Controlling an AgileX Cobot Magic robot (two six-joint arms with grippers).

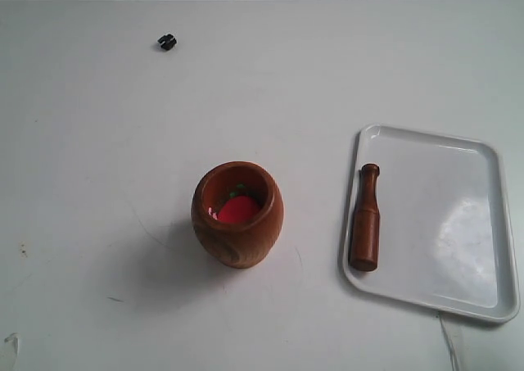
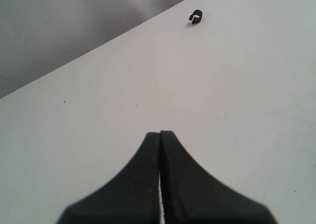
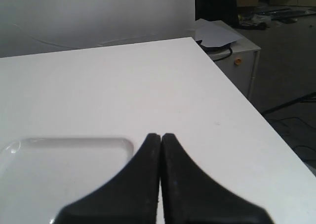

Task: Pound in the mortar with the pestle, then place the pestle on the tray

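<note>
The reddish-brown wooden mortar (image 1: 237,214) stands upright near the middle of the white table, with something red and a bit of green inside. The dark wooden pestle (image 1: 365,218) lies on the left part of the white tray (image 1: 458,223), knob end pointing away, thick end toward the front. No arm shows in the exterior view. My left gripper (image 2: 160,133) is shut and empty over bare table. My right gripper (image 3: 161,135) is shut and empty, beside a rounded corner of the tray (image 3: 64,164).
A tiny black object (image 1: 167,42) lies at the far left of the table, also in the left wrist view as a small black clip (image 2: 196,18). The table's edge (image 3: 232,85) drops off to a floor with cables and a cabinet.
</note>
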